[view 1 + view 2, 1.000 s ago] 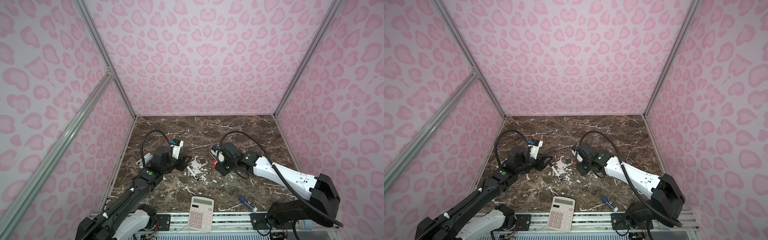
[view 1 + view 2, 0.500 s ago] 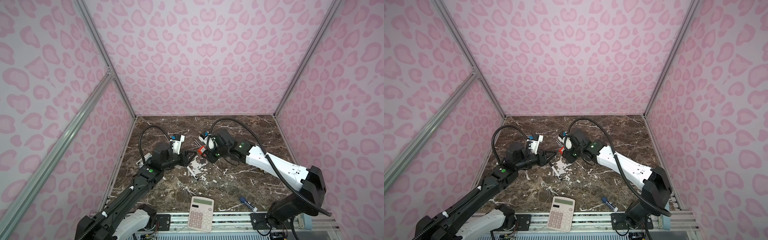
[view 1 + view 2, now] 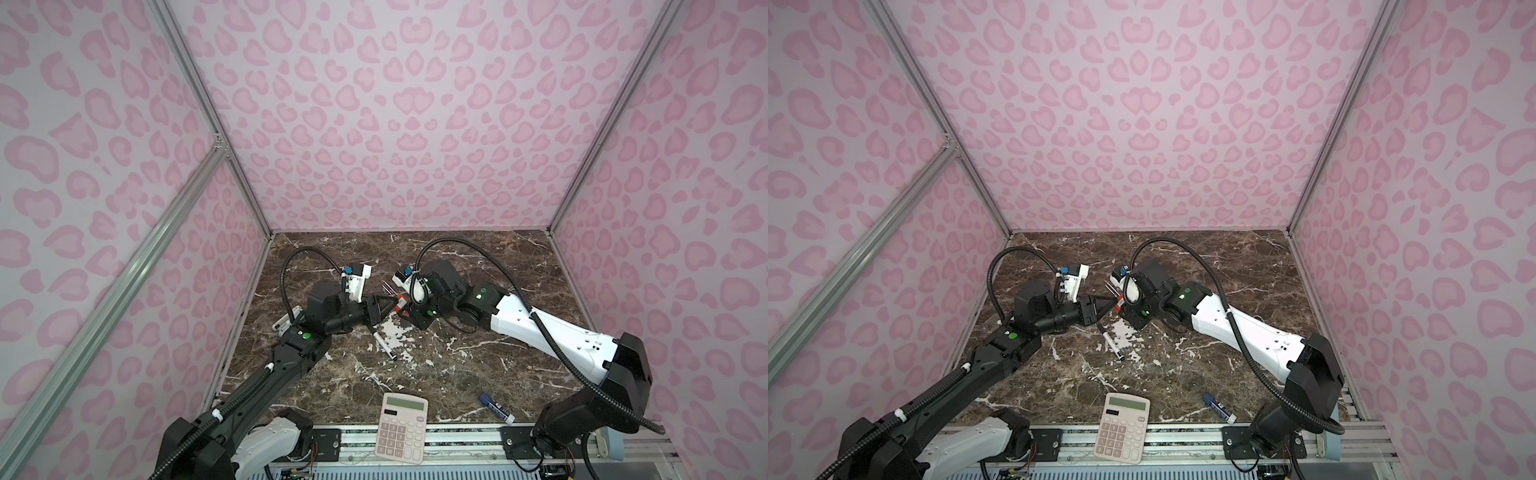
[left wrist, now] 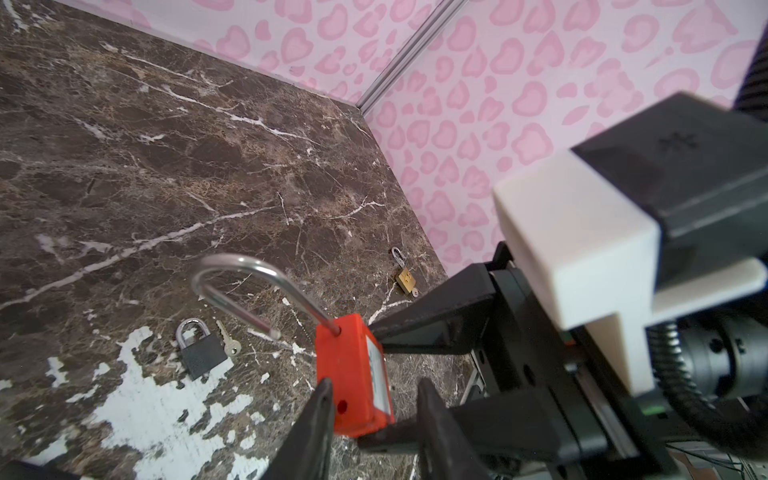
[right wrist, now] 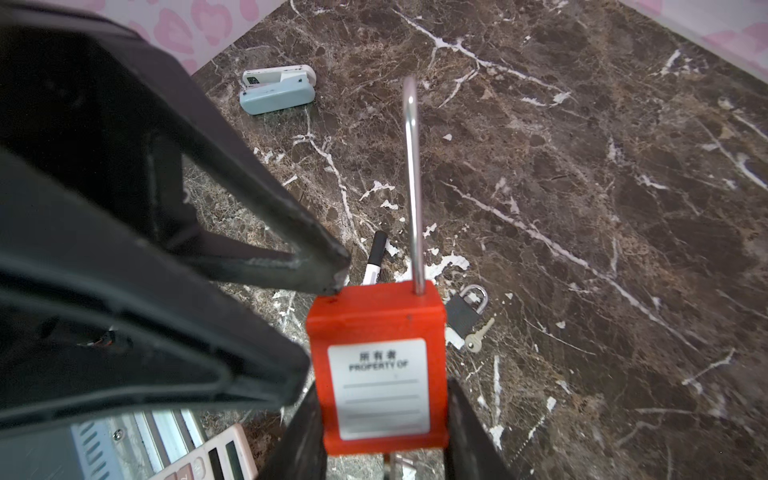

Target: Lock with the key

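Clamping the red plastic padlock (image 5: 376, 328) by its body, the right gripper (image 5: 380, 419) holds it with the long steel shackle (image 5: 413, 187) unlatched. The left gripper (image 4: 374, 388) meets it, fingers (image 4: 320, 415) slightly parted at the body's side; any grasp cannot be told. Beyond both, a small silver key (image 4: 227, 340) lies just beside a dark grey padlock (image 4: 201, 353), a brass padlock (image 4: 405, 278) farther.

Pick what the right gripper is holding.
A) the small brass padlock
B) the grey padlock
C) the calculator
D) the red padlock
D: in the right wrist view the body of the red padlock sits clamped between the fingers of the right gripper, while the grey padlock, the brass padlock and the calculator all lie on the table.
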